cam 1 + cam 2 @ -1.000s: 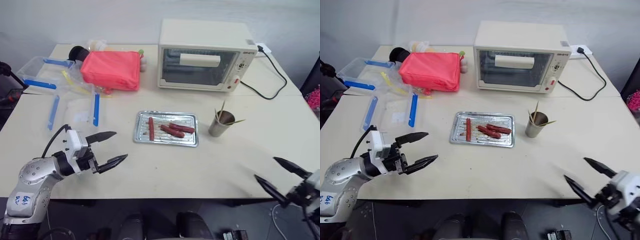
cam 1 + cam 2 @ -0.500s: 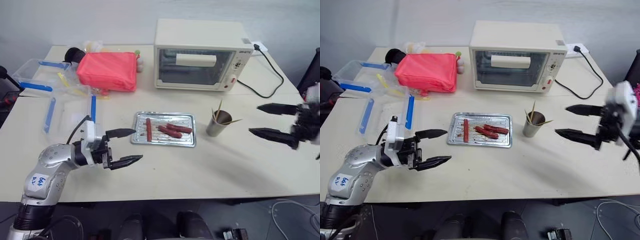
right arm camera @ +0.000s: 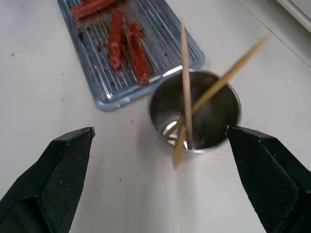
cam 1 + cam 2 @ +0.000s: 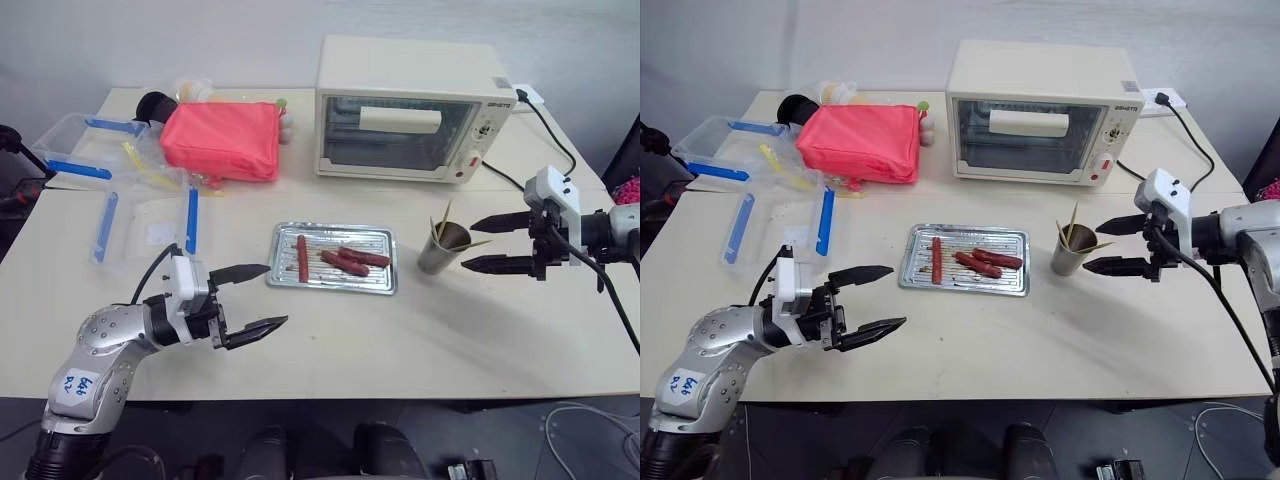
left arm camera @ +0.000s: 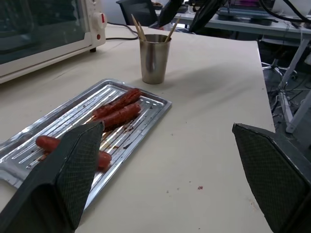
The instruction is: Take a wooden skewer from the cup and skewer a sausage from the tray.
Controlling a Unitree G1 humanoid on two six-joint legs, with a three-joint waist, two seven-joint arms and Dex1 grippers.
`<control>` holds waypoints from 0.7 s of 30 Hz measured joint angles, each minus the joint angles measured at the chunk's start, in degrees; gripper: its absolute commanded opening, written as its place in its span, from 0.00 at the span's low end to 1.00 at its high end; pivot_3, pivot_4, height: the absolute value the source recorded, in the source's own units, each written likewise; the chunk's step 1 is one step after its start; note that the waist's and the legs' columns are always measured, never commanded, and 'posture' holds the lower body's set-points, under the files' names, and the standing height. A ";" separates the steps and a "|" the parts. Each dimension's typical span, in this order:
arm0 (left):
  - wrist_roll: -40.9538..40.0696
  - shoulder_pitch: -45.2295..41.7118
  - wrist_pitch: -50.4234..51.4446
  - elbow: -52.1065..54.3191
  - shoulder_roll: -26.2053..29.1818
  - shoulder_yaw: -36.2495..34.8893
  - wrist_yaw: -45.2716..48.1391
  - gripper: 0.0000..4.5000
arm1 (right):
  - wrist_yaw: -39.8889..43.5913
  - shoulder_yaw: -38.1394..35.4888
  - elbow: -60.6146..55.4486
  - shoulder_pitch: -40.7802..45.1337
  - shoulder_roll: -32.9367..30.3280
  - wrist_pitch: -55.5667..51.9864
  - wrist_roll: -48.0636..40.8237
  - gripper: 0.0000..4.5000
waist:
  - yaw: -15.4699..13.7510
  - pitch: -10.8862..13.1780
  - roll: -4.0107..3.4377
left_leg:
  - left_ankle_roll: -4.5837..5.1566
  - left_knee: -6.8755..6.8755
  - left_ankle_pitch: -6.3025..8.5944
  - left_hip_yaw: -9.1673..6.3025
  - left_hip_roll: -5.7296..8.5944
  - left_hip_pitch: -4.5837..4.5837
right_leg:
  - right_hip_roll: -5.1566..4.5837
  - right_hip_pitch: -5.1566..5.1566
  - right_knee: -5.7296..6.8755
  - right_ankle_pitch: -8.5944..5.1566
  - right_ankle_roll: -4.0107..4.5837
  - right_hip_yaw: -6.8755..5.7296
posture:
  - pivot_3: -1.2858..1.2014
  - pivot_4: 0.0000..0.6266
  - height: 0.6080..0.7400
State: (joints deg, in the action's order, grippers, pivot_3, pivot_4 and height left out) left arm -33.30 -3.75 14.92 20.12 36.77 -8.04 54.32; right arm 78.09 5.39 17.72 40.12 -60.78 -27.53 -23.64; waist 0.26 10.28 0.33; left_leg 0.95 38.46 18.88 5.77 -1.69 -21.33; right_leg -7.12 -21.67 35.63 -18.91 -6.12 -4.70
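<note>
Even bright indoor light, soft shadows; right wrist view slightly blurred.

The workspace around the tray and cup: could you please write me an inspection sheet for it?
Surface: pale table, a few dark specks beside the tray.
Job's things: tray holds sausages; cup to its right holds skewers.
Clutter: toaster oven, red pouch, clear boxes with blue clips along the back and left.
Grippers: left claw open, empty, left of the tray; right claw open, empty, beside the cup.
Cables: black oven cord on the table; cables on both arms.
Surroundings: grey wall behind; desks and chairs in the left wrist view.
</note>
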 measured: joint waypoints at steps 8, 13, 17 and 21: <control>0.02 0.15 -0.01 1.47 0.00 0.02 -0.58 1.00 | 2.32 -0.45 2.39 1.55 2.12 1.93 2.08 0.51 | 0.00 0.00 -0.01 | -0.01 -0.01 0.00 -0.01 -0.02 0.00 | 0.02 0.00 0.02 0.00 0.00 0.01 | 0.52 0.24 1.00; 0.02 0.16 -0.01 1.47 0.00 0.02 -0.61 1.00 | 2.49 -0.73 2.85 1.56 2.71 2.65 2.71 0.12 | -0.03 0.00 -0.01 | -0.01 -0.01 0.00 0.00 -0.01 0.00 | 0.01 0.00 0.03 0.00 0.00 0.01 | 0.52 0.24 1.00; 0.12 0.16 -0.02 1.46 0.00 0.02 -0.64 1.00 | 2.71 -1.37 2.94 1.70 2.74 2.83 2.97 0.01 | -0.01 0.00 -0.01 | -0.02 -0.02 0.00 0.00 -0.02 0.00 | 0.01 0.00 0.02 0.00 0.00 0.01 | 0.52 0.24 1.00; 0.31 0.16 -0.05 1.46 0.00 0.02 -0.96 1.00 | 3.63 -1.37 3.17 2.22 2.73 2.89 3.42 0.01 | 0.00 0.01 -0.03 | -0.02 -0.02 0.00 0.00 -0.02 0.00 | 0.01 -0.01 0.02 0.00 0.00 0.02 | 0.52 0.24 1.00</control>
State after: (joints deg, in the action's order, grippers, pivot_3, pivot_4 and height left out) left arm -32.99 -3.59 14.87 21.58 36.77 -8.02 53.37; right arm 81.72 4.02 20.89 42.34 -58.05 -24.64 -20.21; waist 0.26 10.29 0.30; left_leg 0.94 38.44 18.88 5.77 -1.71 -21.32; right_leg -7.11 -21.68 35.66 -18.91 -6.11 -4.68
